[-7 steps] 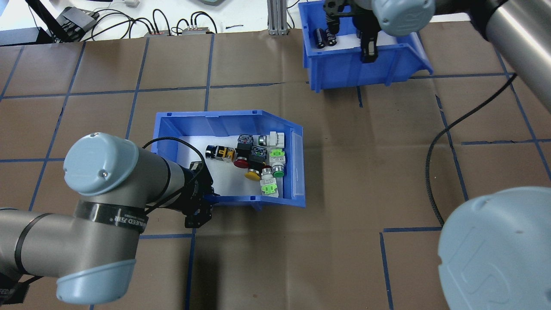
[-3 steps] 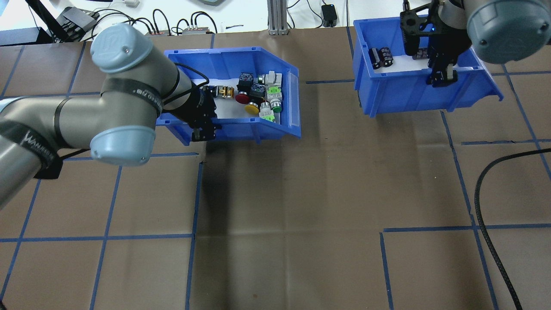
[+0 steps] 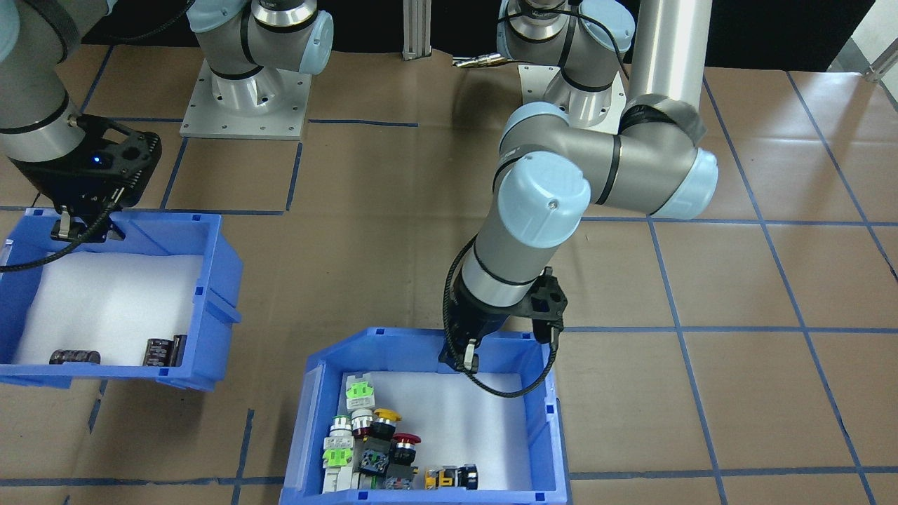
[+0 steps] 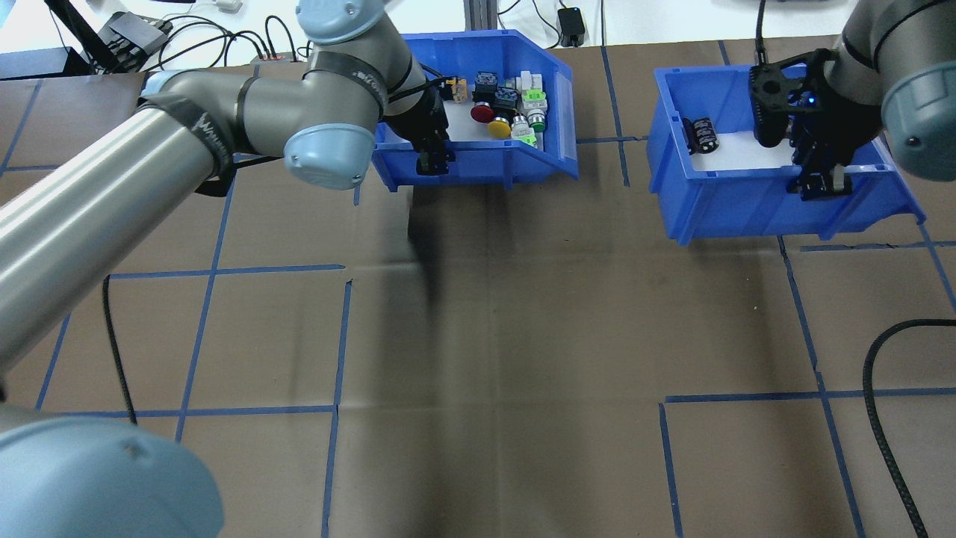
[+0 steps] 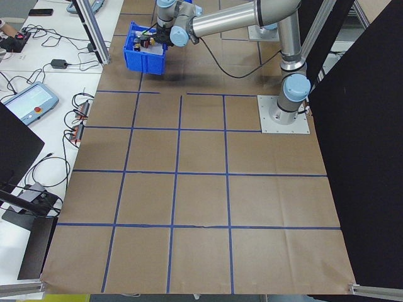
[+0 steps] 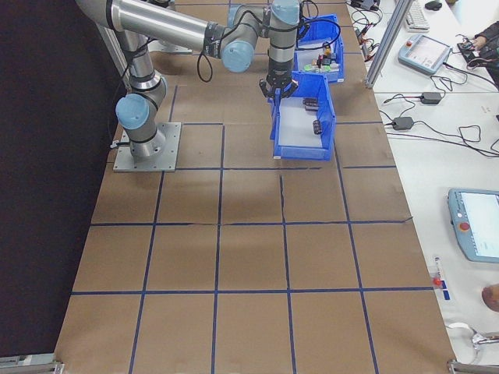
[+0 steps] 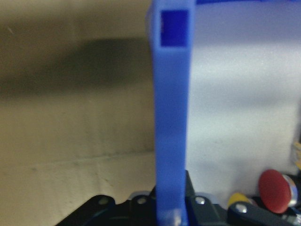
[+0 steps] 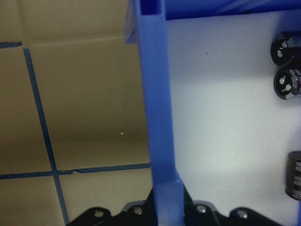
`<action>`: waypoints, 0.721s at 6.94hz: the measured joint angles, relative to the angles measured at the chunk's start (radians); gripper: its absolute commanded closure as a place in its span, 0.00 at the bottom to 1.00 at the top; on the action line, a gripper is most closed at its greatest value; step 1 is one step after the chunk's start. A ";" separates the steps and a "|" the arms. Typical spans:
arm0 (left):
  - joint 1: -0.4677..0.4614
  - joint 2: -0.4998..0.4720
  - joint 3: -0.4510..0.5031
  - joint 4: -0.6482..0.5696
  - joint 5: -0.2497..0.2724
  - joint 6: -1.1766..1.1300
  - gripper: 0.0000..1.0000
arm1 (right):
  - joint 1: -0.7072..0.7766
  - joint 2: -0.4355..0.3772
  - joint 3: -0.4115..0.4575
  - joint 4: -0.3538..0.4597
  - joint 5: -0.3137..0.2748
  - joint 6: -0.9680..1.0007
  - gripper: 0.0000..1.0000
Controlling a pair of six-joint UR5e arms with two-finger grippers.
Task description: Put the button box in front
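Observation:
The button box (image 4: pixel 478 161), a blue bin with a white liner, sits at the far edge of the mat. Green, yellow, red and black push-buttons (image 4: pixel 508 112) cluster at one end of it. My left gripper (image 4: pixel 433 161) is shut on its near wall, and the left wrist view shows that wall (image 7: pixel 171 117) between the jaws. From the front, the button box (image 3: pixel 554 435) is at the bottom with my left gripper (image 3: pixel 466 361) on its rim. My right gripper (image 4: pixel 818 183) is shut on the wall of the other blue bin (image 4: pixel 747 202), which holds dark cylinders (image 4: pixel 702 134).
Cables and small devices (image 4: pixel 224 37) lie on the white bench beyond the mat, beside an aluminium post (image 4: pixel 478 15). A black cable (image 4: pixel 889 418) loops over the mat's right side. Blue tape lines grid the brown mat.
My left arm has carried the button box from mid-table away from the robot and to the right. My right arm has shifted the other bin rightward and slightly nearer.

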 measured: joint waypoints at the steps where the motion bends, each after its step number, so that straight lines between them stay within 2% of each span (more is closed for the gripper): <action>1: -0.026 -0.064 0.062 0.002 -0.001 -0.041 0.99 | -0.023 -0.046 0.050 -0.003 0.011 -0.022 1.00; 3: -0.056 -0.128 0.109 0.012 -0.005 -0.086 0.95 | -0.035 -0.110 0.129 -0.046 0.018 -0.047 0.99; 5: -0.063 -0.142 0.115 0.015 -0.013 -0.093 0.49 | -0.036 -0.127 0.153 -0.061 0.018 -0.050 0.99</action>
